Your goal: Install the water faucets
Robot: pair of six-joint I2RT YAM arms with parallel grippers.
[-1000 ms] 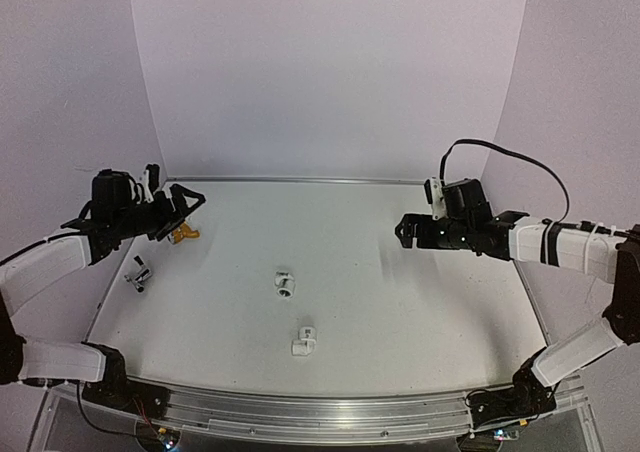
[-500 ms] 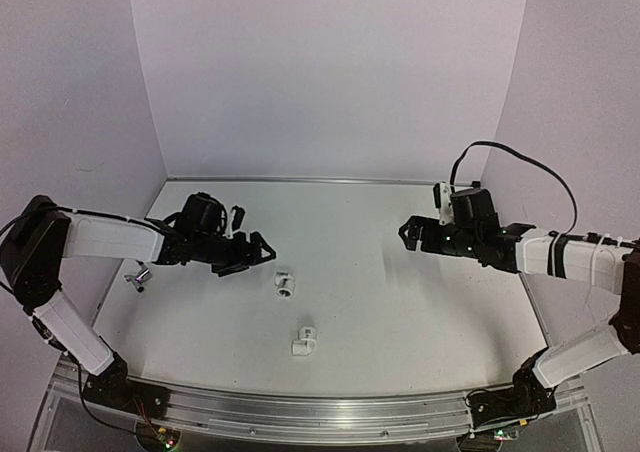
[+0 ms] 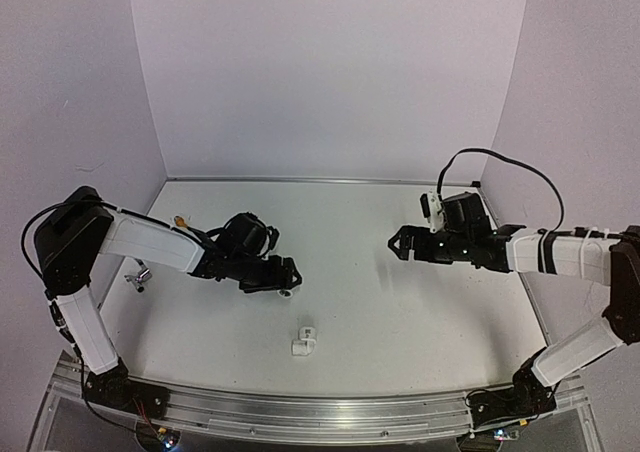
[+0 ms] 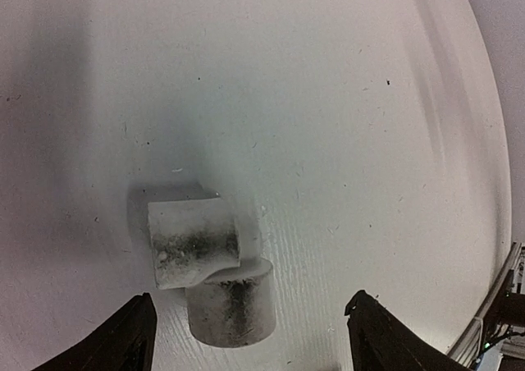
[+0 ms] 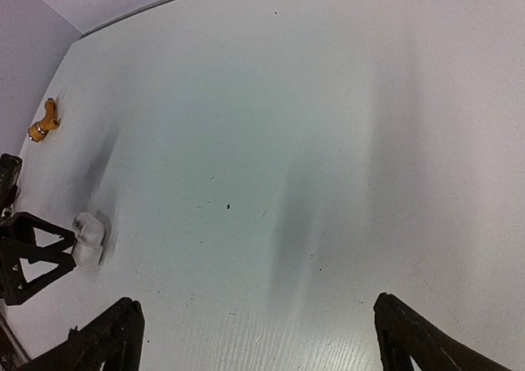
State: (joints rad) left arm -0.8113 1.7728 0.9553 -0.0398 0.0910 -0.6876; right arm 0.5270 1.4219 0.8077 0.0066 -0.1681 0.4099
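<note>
Now the left fingers (image 4: 130,342) stand wide, straddling a white elbow fitting (image 4: 197,241) without touching it; the right fingers (image 5: 105,338) gape wide too, holding nothing. The brass faucet (image 3: 180,220) and the silver faucet (image 3: 140,275) lie well to the left of the left fingers. Closing should be slow and centred, I judge, so the fitting neither skids nor twists.
</note>
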